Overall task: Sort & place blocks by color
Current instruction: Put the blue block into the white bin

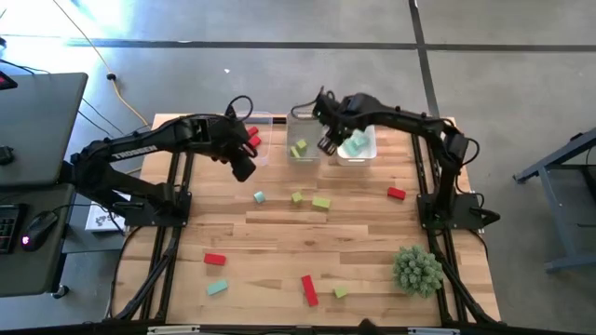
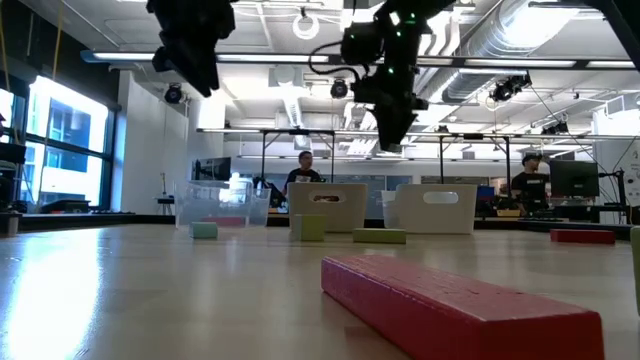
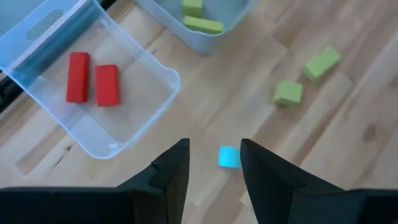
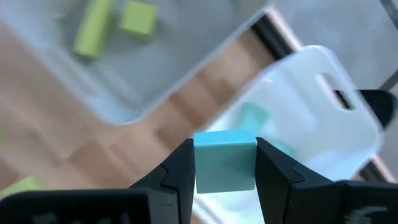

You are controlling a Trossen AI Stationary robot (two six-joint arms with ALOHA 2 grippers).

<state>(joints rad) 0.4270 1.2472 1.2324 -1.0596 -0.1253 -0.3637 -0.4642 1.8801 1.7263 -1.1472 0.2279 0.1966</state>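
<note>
Three bins stand at the table's far edge: the left one (image 3: 118,93) holds two red blocks (image 3: 93,79), the middle one (image 1: 303,138) yellow-green blocks, the right one (image 1: 358,147) teal blocks. My right gripper (image 4: 225,163) hangs above the gap between the middle and right bins, shut on a teal cube (image 4: 225,158). My left gripper (image 3: 213,163) is open, raised near the left bin, above a small teal block (image 3: 229,157) lying flat on the table. Loose red, green and teal blocks (image 1: 321,202) lie across the table. My right gripper pinches the teal cube by two opposite side faces (image 4: 199,163) between its two fingers, coming from above and pointing down. The cube is lifted clear, by the left rim of the right bin.
A spiky green fake plant (image 1: 416,269) stands near the table's near right corner. Loose blocks include a red bar (image 1: 308,289) and a red block (image 1: 215,260) toward the near edge, and a red block (image 1: 397,194) on the right. People sit at desks in the room beyond.
</note>
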